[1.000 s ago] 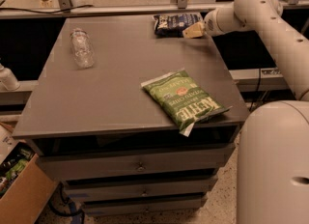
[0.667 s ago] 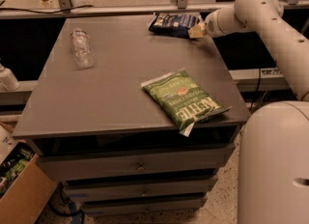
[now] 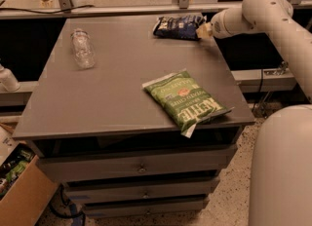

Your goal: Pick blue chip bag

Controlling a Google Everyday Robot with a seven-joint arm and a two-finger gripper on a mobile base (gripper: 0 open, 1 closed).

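Gripper [image 3: 204, 29] pinched the right end of the blue chip bag [image 3: 176, 26] at the far right corner of the table [image 3: 117, 91].
The bag's long axis ran left-right along the back edge, with its right end at the gripper and its left end pointing toward the bottle [image 3: 83, 48] side. Best judged: a firm pinch on the crinkly edge and a slow, straight lift so it didn't slip. The green bag [image 3: 185, 101] sat well apart.

— Where's the blue chip bag [image 3: 178, 26]?
— Upper part of the frame, right of centre. Dark navy, crinkled, white lettering, lying roughly flat with its long side left to right.
— And the gripper [image 3: 204, 29]?
— At the bag's right end.
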